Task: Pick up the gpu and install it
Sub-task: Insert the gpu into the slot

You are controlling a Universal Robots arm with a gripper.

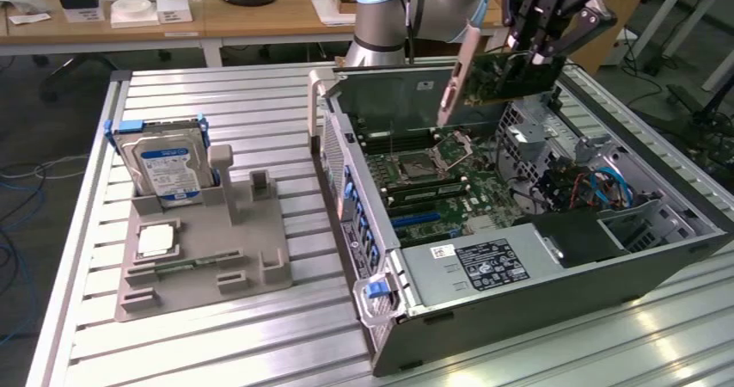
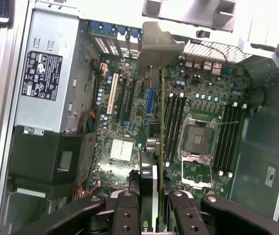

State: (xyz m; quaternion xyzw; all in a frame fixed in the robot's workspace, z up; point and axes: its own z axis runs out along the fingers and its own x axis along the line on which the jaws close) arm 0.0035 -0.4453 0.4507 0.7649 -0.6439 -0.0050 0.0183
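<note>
Gpu aloft over the open pc case, not yet seated. Pinched on both faces by the gripper, black fingers clamped over the card's upper edge and covering it. Held on edge and tilted, silver bracket at the end toward the exterior view's left, above the case's far end, near the arm's base. Green face w/ small parts turned to the exterior cam; fan hard to make out. Gripper's upper part cut off by the frame.

From the wrist cam, seen edge-on: gpu as a thin strip running out from btw the fingers, bracket at its far end, well apart from the motherboard below. Hides a strip of the board, incl. whichever slot lies under it; cannot tell which. Flanking it: expansion slots on one side, cpu socket and memory slots on the other.

Case lying on its side, lid off, along the table's edge at the exterior view's right. Grey psu w/ black label at its near end; blue cables half hidden behind metal.

Toward the table's edge at the exterior view's left: grey fixture, hard drive in blue frame upright at its far corner, lower part sunk in the holder. Small square chip and slim stick in the fixture's recesses, detail too small to read.
</note>
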